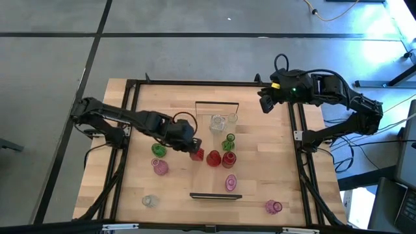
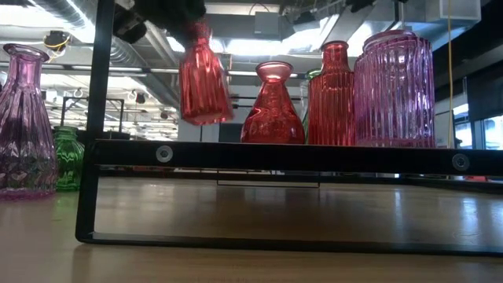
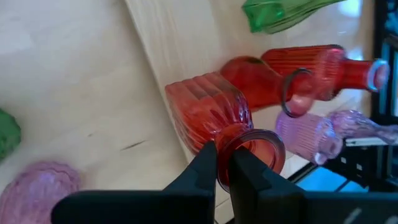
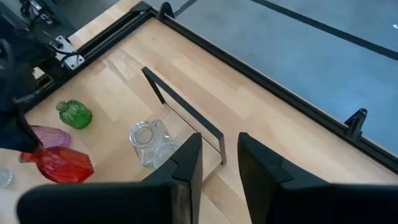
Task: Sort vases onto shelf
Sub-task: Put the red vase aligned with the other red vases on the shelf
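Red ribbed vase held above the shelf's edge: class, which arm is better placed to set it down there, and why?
Left. Its gripper already clamps the red ribbed vase by the rim beside the shelf; the right gripper waits open, far off.

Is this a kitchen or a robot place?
Likely a robot lab or workshop: two dark arms at a framed wooden table, bare ceiling ducts overhead, and loose cables on a grey floor.

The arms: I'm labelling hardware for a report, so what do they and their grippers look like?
Both arms are dark and jointed with black cables. The right arm shows a yellow mark and small green light near its wrist. The left gripper and right gripper have flat dark fingers.
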Action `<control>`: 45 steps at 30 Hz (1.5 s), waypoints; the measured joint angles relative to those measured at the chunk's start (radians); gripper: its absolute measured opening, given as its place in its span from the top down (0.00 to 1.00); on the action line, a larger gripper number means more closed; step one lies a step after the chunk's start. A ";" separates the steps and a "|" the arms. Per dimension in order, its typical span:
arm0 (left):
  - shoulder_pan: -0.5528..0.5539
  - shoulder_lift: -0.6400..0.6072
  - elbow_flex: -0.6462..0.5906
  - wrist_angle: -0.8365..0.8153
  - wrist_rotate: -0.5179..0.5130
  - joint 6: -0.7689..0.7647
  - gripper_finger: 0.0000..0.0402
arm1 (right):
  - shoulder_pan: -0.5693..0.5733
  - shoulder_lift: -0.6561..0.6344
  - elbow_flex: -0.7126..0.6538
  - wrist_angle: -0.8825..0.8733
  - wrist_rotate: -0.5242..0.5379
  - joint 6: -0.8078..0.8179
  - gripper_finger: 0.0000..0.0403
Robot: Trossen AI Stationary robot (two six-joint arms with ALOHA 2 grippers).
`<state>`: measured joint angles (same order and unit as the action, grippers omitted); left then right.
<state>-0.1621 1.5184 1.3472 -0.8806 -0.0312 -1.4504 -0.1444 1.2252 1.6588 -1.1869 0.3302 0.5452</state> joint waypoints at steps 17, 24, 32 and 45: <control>-0.008 0.094 -0.002 0.031 0.043 -0.040 0.90 | 0.000 -0.045 0.001 -0.065 0.001 -0.026 0.79; 0.004 0.098 -0.002 0.093 0.046 0.017 0.88 | 0.000 -0.069 0.001 -0.075 0.019 -0.026 0.79; 0.012 0.098 -0.002 0.120 0.047 0.044 0.88 | 0.000 -0.068 0.001 -0.076 0.019 -0.022 0.79; 0.012 0.097 -0.001 0.076 0.063 0.048 0.87 | 0.000 -0.068 0.001 -0.076 0.018 -0.019 0.79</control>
<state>-0.1497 1.6150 1.3464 -0.8047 0.0319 -1.4029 -0.1441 1.1576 1.6596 -1.2626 0.3485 0.5266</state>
